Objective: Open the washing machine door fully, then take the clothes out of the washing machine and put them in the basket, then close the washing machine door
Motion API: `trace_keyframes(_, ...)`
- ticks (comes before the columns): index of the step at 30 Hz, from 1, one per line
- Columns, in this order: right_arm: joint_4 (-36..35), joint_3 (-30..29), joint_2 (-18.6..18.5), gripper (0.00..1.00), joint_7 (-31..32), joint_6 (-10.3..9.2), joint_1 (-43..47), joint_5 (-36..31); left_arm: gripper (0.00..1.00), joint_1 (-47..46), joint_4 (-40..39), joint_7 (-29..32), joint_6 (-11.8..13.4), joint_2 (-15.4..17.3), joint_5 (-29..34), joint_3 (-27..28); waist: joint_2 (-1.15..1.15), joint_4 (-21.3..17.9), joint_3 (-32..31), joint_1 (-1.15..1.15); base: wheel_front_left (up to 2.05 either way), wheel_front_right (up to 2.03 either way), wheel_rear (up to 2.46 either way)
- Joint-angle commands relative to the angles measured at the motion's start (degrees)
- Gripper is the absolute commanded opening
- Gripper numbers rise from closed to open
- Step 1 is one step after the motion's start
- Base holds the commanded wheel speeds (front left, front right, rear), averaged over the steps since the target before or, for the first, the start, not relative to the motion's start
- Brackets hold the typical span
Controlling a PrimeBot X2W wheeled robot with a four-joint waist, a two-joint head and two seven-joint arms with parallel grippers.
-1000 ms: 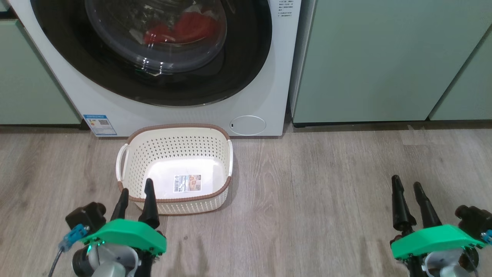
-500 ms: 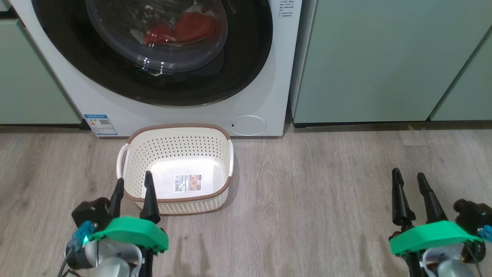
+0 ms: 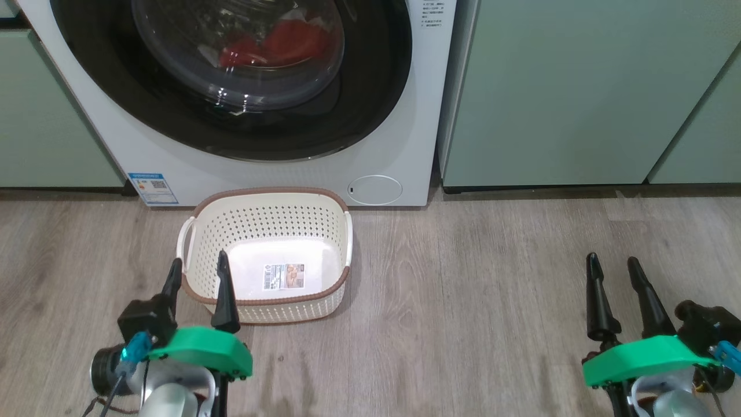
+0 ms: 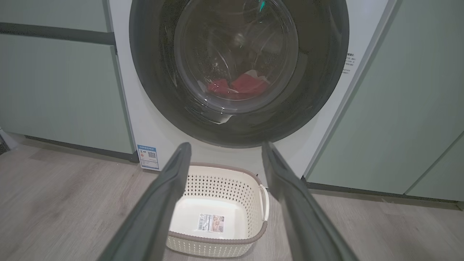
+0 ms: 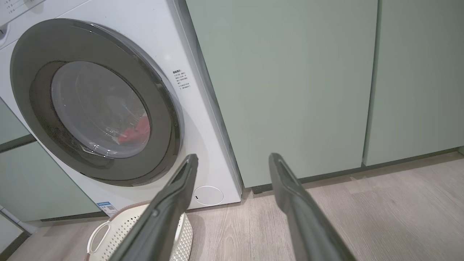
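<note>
Head view: left gripper (image 3: 199, 258) and right gripper (image 3: 612, 258) gape empty (washing machine door (image 3: 237, 75) seemingly shut)

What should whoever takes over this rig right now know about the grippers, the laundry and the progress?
Left gripper: open, holding nothing, near the basket.
Right gripper: open, holding nothing, over the floor.
Door shut; clothes inside the washing machine. Basket sits before it, no clothes in it.
Done: nothing.
Left: open door fully, move clothes to basket, close door.
</note>
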Motion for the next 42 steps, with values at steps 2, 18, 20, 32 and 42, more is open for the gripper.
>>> trace_keyframes(2,-1.5,0.9,-0.1,1.0,-1.0,-0.04,-2.6,-0.8,1.0,-3.6,-1.4,-0.9,-0.2,0.1,2.3,1.9,0.0,0.1,0.0,0.0,0.0,0.0,0.0)
trace_keyframes(18,-0.3,2.0,-0.1,1.0,-3.7,-0.04,-3.0,-6.4,1.0,-5.0,0.4,-3.6,-0.7,-1.0,14.0,3.5,0.0,0.3,0.1,0.0,0.0,0.0,0.0)
trace_keyframes(20,-0.4,2.3,-0.1,1.0,-4.0,-0.04,-3.1,-7.4,1.0,-5.2,0.4,-3.9,-0.8,-1.1,15.1,3.8,0.0,0.4,0.1,0.0,0.0,0.0,0.0)
trace_keyframes(32,0.1,2.6,-0.1,1.0,-4.0,-0.04,-3.0,-5.1,1.0,-5.2,1.2,-3.9,-2.1,-1.7,14.5,5.3,0.0,0.5,-0.1,0.0,0.0,0.0,0.0)
trace_keyframes(42,0.3,2.8,-0.1,1.0,-4.0,-0.04,-3.0,-4.4,1.0,-5.1,1.6,-3.9,-2.8,-1.9,14.3,5.7,0.0,0.6,-0.2,0.0,0.0,0.0,0.0)
